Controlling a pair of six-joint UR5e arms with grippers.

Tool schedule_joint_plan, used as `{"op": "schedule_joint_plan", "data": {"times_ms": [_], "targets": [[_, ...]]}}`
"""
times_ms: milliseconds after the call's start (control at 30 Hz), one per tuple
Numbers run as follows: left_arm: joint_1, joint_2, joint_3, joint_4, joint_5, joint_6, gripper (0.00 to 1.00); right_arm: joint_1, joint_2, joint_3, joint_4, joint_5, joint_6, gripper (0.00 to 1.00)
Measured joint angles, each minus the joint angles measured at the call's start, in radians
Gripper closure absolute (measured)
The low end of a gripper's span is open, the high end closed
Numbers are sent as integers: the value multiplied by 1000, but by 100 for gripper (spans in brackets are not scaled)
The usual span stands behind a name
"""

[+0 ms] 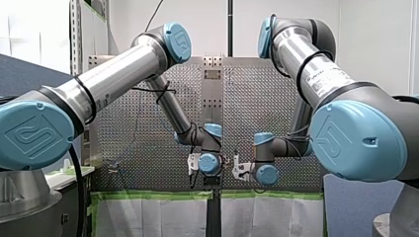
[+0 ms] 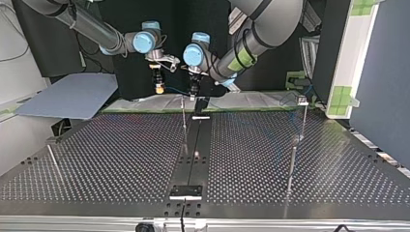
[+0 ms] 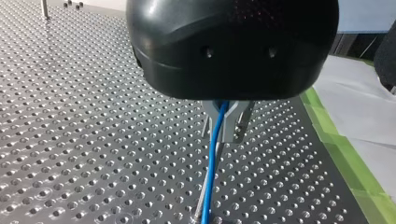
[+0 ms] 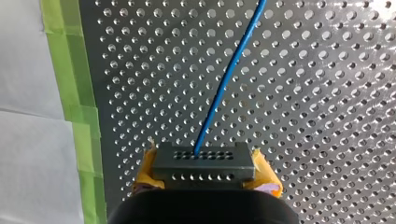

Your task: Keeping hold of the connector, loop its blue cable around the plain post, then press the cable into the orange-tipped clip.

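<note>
Desk (image 3: 93, 116) shows dimpled, gleaming metal; blue cable (image 4: 224, 84) wears a smooth, glossy plastic jacket; connector (image 4: 203, 163) looks matt dark plastic; green tape (image 4: 70, 84) sits matt, papery.

Blk connector (image 4: 203, 164) clamped, blue cable (image 4: 227, 79) straight

My right gripper (image 4: 205, 170) grips the connector (image 4: 203, 161) between its yellow-padded fingers (image 4: 267, 178). My left gripper (image 3: 225, 134) points down, metal fingers (image 3: 243, 123) closed around the blue cable (image 3: 211, 177) running out ahead of them. Both wrists hang close, side by side.
</note>
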Motion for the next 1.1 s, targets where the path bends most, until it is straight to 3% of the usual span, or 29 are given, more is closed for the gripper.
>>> {"op": "schedule_joint_plan", "data": {"times_ms": [567,1100], "targets": [[9,-36,29,21,-5,-15,100,-39,3,-27,3,-26,-7,98],[58,-74,101,-21,64,-99,100,-65,10,-60,21,-44,-5,98]]}}
